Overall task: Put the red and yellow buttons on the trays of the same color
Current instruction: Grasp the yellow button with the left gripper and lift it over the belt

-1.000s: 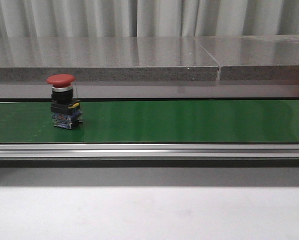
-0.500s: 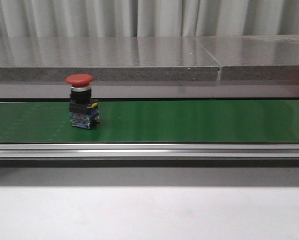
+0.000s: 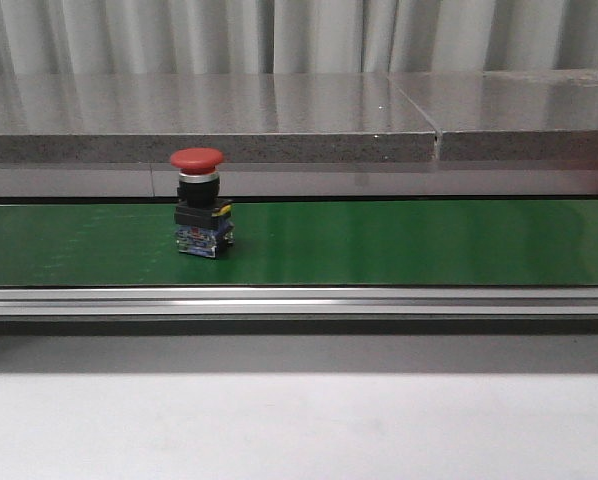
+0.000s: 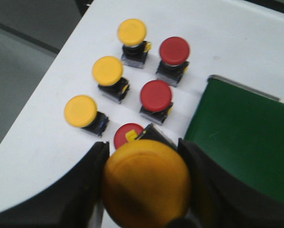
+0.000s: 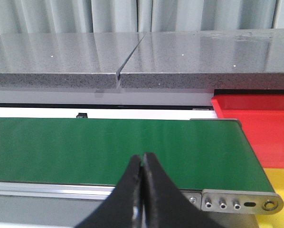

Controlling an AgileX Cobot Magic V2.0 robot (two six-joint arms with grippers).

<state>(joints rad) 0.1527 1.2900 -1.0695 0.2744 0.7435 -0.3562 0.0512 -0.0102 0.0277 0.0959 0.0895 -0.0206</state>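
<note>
Yellow button (image 4: 146, 183) pinched in left hand (image 4: 144, 185) — right hand (image 5: 143, 190) pressed together, above green belt (image 5: 108, 147)

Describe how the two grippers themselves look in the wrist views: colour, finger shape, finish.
Left gripper: two broad black fingers with rounded edges and a matte, plastic-like look. Right gripper: two black fingers tapering to narrow tips, slightly glossy. No cables or markings show on either.

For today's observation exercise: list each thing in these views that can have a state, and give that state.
Red button: upright on the belt.
Green belt: carrying one button.
Left claw: shut on yellow button.
Right claw: shut, empty.
Spare buttons: upright on white table.
Red tray: no button visible.
</note>
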